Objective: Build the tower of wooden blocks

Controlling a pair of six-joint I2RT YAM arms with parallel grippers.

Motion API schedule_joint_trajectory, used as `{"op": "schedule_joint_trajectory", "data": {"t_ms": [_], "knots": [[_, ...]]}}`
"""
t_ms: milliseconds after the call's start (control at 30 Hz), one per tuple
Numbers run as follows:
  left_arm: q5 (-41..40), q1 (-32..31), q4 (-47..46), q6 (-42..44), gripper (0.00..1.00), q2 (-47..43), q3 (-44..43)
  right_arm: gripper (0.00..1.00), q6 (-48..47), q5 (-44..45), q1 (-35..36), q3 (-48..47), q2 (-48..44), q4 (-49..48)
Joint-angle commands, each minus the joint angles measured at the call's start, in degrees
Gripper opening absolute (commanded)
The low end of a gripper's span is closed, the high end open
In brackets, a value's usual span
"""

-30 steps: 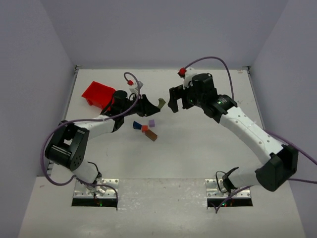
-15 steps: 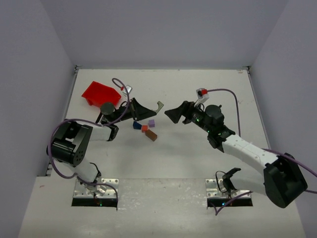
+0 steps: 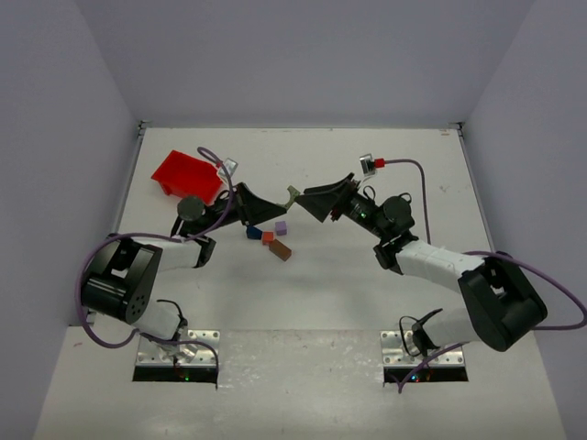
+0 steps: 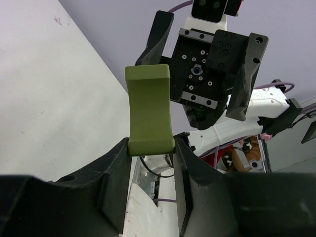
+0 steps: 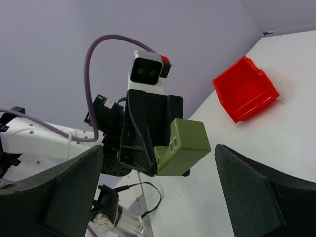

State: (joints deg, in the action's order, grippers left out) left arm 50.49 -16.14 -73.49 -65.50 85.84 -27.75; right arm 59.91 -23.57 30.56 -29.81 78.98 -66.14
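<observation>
My left gripper (image 4: pixel 150 148) is shut on an olive-green arch block (image 4: pixel 148 110), held up in the air by its lower end. From above, that green block (image 3: pixel 293 194) hangs between the two grippers. My right gripper (image 3: pixel 316 202) faces it, open, with one finger on each side of the green block (image 5: pixel 181 147) and not touching it. On the table below lie a dark blue wedge (image 3: pixel 253 232), an orange-red block (image 3: pixel 268 237), a lilac block (image 3: pixel 281 226) and a brown block (image 3: pixel 281 250), close together in a small cluster.
A red plastic bin (image 3: pixel 186 174) stands at the back left, also visible from the right wrist (image 5: pixel 245 89). Grey walls close the table on three sides. Both arm bases sit at the near edge.
The right arm has swung round and brought its open gripper close to the green block. The left gripper has turned the block toward it, still holding it.
</observation>
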Motion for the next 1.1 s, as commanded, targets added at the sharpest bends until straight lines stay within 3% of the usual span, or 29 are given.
{"op": "schedule_joint_trajectory", "data": {"t_ms": [0, 200, 567, 767, 1067], "knots": [[-0.7, 0.3, -7.4, -0.4, 0.00, -1.6, 0.5, 0.88, 1.2, -2.4, 0.8, -2.7, 0.9, -4.9], [-0.4, 0.3, -9.8, -1.4, 0.00, -2.0, 1.2, 0.85, -1.6, -0.6, 2.1, -4.1, 1.8, 0.7], [-1.3, 0.8, -10.1, -1.1, 0.00, -4.8, 2.3, 0.84, -0.8, -1.6, 2.5, -4.9, 4.8, 1.4], [-1.9, 0.7, -9.7, 0.4, 0.00, -5.5, 2.6, 0.63, -0.7, -2.9, 3.1, -5.0, 5.2, -1.6], [-1.8, 0.6, -9.1, 1.6, 0.00, -5.5, 2.8, 0.54, 1.0, -6.4, 3.6, -8.5, 8.3, -5.2]]}}
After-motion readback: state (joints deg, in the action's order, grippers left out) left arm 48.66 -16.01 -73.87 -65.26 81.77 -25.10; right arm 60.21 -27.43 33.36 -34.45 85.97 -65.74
